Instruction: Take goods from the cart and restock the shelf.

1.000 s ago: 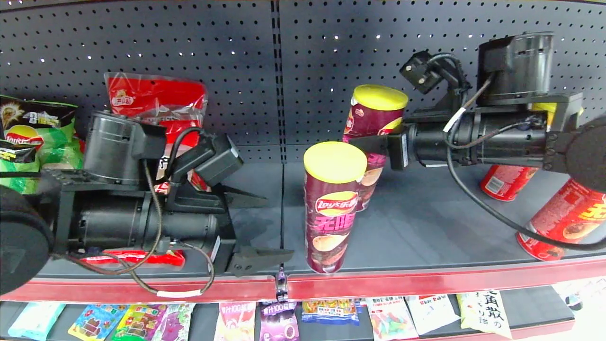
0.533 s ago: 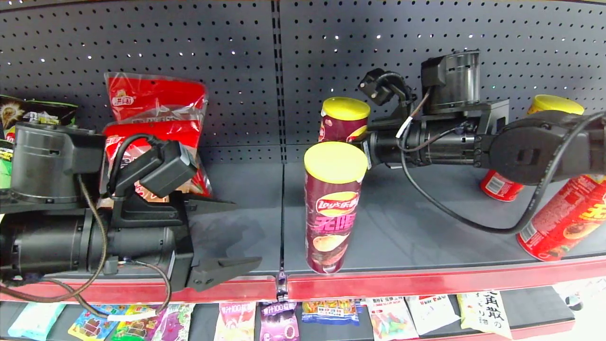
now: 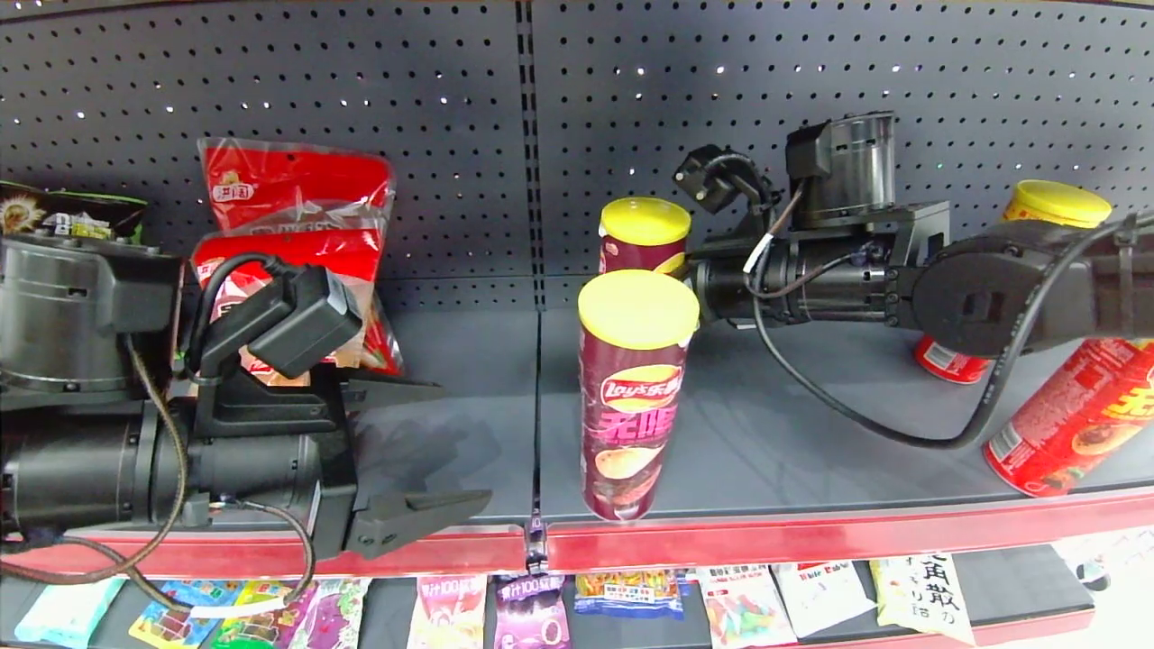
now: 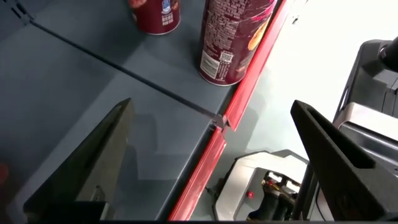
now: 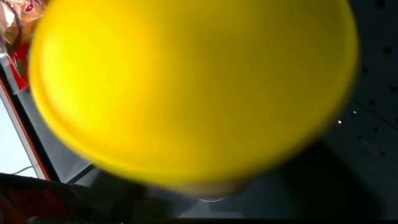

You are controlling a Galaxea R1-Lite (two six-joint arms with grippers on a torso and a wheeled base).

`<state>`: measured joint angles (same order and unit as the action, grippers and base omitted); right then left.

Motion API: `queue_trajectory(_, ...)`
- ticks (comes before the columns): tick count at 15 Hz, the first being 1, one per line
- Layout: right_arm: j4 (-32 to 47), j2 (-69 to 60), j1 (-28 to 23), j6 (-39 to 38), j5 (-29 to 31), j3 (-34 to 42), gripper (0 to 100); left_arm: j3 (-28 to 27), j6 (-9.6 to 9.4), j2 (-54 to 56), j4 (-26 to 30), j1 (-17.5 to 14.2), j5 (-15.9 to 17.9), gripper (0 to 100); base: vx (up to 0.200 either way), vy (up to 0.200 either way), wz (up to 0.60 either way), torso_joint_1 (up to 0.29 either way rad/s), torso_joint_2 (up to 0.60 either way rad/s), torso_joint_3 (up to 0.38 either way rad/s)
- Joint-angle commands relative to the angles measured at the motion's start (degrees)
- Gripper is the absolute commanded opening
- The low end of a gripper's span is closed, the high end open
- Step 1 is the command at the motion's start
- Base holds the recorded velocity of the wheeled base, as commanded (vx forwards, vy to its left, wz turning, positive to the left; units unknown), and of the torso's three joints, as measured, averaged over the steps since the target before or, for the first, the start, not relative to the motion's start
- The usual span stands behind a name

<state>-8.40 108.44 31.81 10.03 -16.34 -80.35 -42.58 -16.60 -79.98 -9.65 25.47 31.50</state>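
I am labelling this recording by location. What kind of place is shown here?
Most likely a shop aisle, perhaps a supermarket. A retail shelf with a red front edge and pegboard back holds chip cans standing upright, and a lower tier carries rows of snack packets.

L gripper (image 4: 211, 104), jaws wide, over shelf (image 4: 74, 81)

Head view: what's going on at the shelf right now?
The right gripper is releasing a maroon chip can with a yellow lid, which stands upright at the back of the shelf, directly behind a matching front can. The left gripper hangs open and empty over the shelf's front left, near the red snack bags.
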Motion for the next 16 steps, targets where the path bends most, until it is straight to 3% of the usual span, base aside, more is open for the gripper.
queue_trajectory(1,0.14,-1.21,0.01,-0.1,0.08,0.54,100,-0.05,-0.01,-0.09,-0.01,-0.07,-0.04,100,0.0,0.0,0.0,0.0,0.0,0.0)
queue_trajectory(6,0.14,-9.29,-0.34,-0.28,0.6,9.51,100,-0.13,-0.18,-0.44,-0.01,0.02,-0.21,100,0.0,0.0,0.0,0.0,0.0,0.0)
queue_trajectory(9,-0.13,-14.83,-2.19,-0.36,5.35,15.75,100,-0.66,-0.45,-2.37,-0.1,0.11,-2.23,100,0.0,0.0,0.0,0.0,0.0,0.0)
queue_trajectory(11,0.23,-19.58,-3.68,-0.36,5.44,19.88,100,-0.84,-0.62,-4.13,-0.1,0.46,-2.32,100,0.0,0.0,0.0,0.0,0.0,0.0)
queue_trajectory(16,-0.21,-36.98,-1.66,-0.36,3.59,37.72,100,-1.89,-1.41,-10.98,-0.36,4.42,-2.67,100,0.0,0.0,0.0,0.0,0.0,0.0)
